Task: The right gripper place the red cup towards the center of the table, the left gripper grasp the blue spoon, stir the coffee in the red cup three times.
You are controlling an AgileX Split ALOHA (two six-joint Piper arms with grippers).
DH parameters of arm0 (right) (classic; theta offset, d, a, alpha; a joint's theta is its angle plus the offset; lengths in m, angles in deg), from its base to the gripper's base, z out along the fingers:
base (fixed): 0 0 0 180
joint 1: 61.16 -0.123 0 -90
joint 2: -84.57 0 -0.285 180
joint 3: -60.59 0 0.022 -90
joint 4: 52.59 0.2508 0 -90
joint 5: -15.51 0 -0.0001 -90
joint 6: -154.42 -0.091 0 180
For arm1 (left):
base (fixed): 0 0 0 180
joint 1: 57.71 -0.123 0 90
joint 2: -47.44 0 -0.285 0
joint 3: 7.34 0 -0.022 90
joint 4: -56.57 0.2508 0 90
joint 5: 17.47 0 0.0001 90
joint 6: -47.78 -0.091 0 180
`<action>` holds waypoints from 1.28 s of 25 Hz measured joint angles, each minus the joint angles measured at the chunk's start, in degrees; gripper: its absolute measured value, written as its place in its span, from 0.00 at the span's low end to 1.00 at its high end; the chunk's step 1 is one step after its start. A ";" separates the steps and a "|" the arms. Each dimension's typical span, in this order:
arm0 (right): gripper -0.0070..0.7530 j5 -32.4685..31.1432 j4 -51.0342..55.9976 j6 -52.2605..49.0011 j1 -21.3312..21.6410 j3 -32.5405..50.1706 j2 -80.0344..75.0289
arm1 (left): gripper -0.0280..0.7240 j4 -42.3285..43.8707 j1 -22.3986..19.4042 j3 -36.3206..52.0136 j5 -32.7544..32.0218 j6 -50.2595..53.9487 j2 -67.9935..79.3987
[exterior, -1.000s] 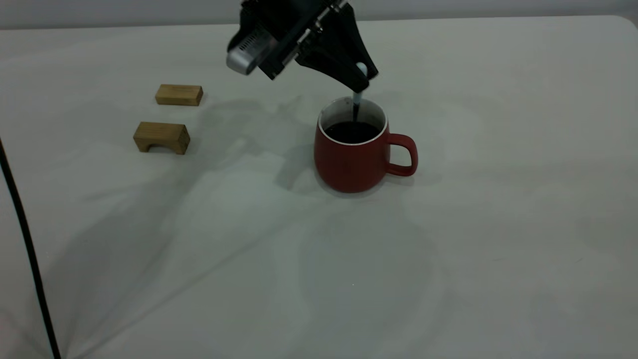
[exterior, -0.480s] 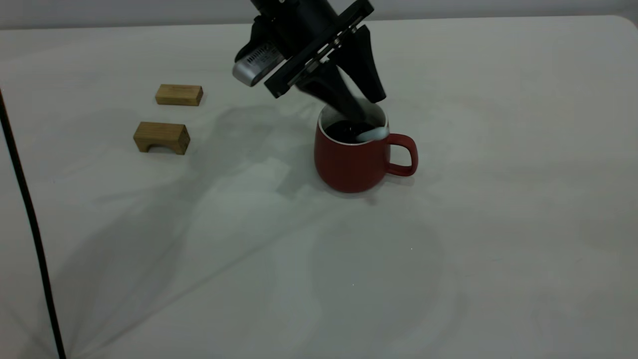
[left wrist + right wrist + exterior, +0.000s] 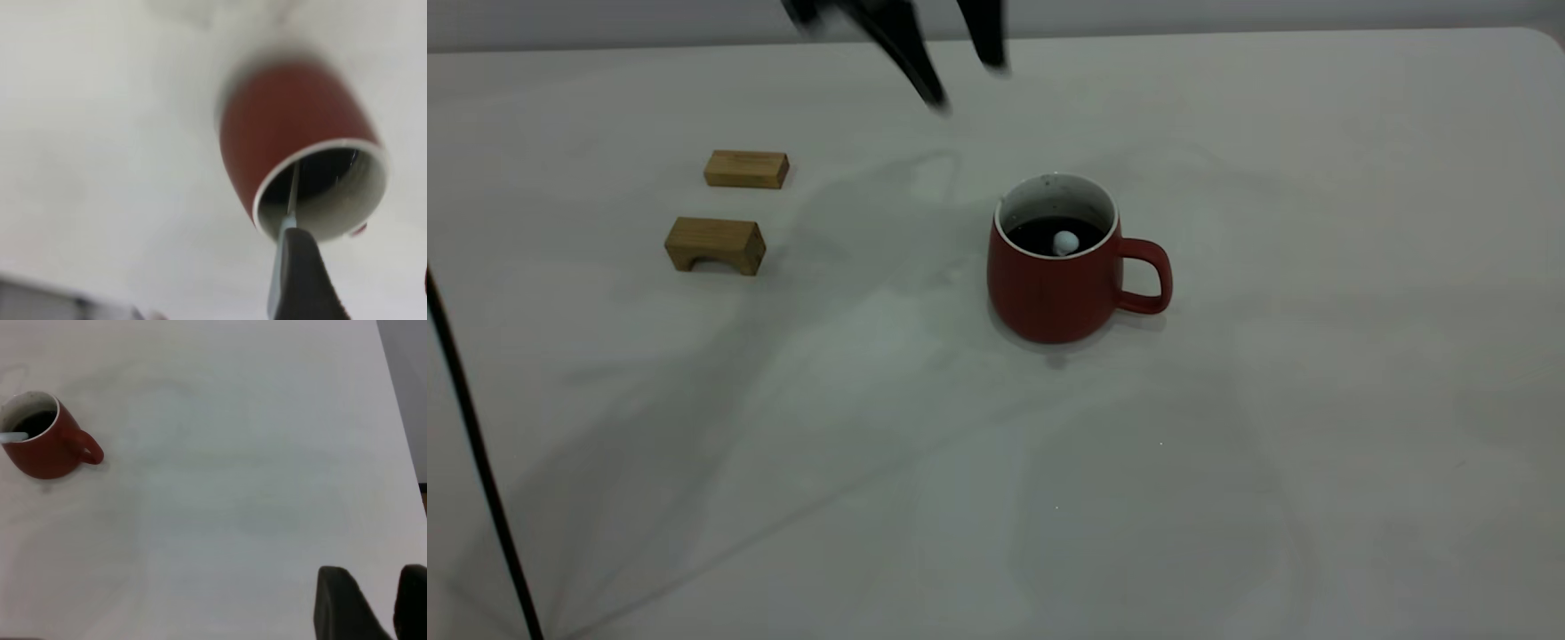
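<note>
While the left gripper [image 3: 960,84] hangs high above the far edge of the table [image 3: 1316,400], its two jaws stand wide apart and hold nothing. Half a second ago the same jaws were low over the red cup [image 3: 1056,258]; one second ago they were closed on the blue spoon [image 3: 1064,242]. The spoon is now free: it leans inside the cup, its pale handle end showing above the coffee [image 3: 1045,233]. The cup stands upright near the middle of the table, handle toward the right edge, in the same place as before. Two wooden blocks [image 3: 716,244] lie well apart from it, toward the left edge. The right gripper [image 3: 373,603] is far from the cup at the right side, jaws apart and empty. Open table lies all around the cup.
</note>
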 joint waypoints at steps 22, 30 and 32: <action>0.32 0.00 0.00 0.00 0.00 0.00 0.00 | 0.70 24.76 0.34 45.02 0.00 -31.22 -53.79; 0.32 0.00 0.00 0.00 0.00 0.00 0.00 | 0.70 23.04 -2.35 69.62 0.06 -35.96 -80.65; 0.32 0.00 0.00 0.00 0.00 0.00 0.00 | 0.70 19.37 -7.35 74.77 0.30 -40.34 -87.56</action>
